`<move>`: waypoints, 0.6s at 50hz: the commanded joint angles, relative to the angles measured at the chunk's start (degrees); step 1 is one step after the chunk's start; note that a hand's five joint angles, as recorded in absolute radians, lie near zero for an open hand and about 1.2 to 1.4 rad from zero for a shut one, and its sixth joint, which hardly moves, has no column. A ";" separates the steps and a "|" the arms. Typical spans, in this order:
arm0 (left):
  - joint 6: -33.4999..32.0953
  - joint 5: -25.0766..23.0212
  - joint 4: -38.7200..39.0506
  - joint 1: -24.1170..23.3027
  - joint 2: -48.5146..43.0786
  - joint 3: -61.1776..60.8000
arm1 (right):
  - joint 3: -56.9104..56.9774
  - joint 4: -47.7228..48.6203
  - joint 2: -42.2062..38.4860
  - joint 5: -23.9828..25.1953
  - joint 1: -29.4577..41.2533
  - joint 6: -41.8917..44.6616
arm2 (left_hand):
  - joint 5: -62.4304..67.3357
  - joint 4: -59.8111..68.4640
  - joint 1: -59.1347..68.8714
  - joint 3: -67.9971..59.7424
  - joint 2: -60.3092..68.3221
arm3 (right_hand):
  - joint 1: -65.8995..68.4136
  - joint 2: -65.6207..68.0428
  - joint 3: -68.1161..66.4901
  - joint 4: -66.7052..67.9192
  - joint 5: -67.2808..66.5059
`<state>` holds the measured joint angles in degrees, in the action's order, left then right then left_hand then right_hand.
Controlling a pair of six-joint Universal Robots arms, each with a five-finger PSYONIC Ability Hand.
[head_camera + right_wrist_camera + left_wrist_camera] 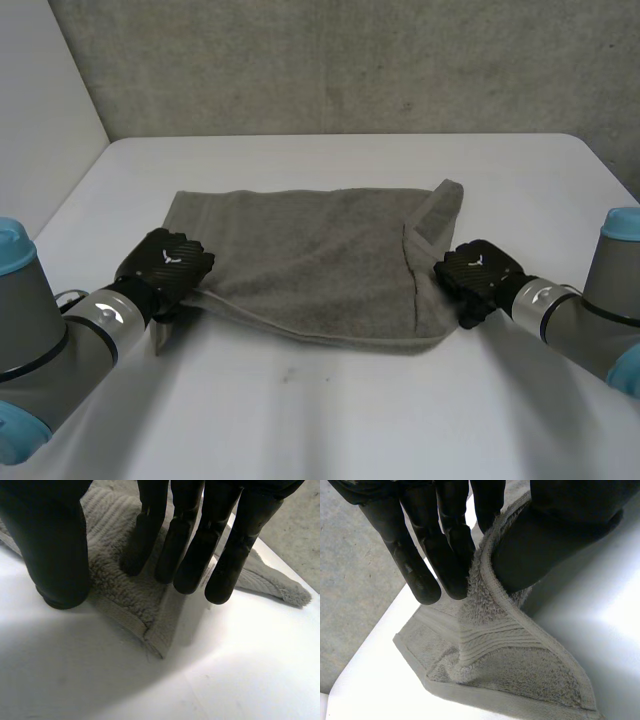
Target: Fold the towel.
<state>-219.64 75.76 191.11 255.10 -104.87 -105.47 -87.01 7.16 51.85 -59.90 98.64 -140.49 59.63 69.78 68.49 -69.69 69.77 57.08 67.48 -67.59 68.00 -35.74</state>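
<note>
Pinching the near-left corner of the grey terry towel (310,260), the left hand (165,262) holds the cloth raised betw. thumb and fingers (445,555). Towel lies spread on the white worktop (330,400), right end creased and folded, long axis left-right, far edge beyond both hands. Right hand (478,275) lays straight fingers on the near-right corner; no grip yet, I'd judge.
</note>
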 commanded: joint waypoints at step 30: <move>0.09 0.00 -0.04 -0.13 -0.07 -0.53 | 1.49 -0.48 1.41 -1.63 0.42 -0.66 | 10.37 10.22 11.51 -10.31 10.23 | -7.14 -17.54 17.64 -18.06 -4.20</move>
<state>-219.57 75.86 191.07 254.97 -104.90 -106.04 -85.61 6.55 53.39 -61.52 98.95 -141.15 59.63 69.78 68.49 -69.68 69.77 38.20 43.78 -43.38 43.31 -33.86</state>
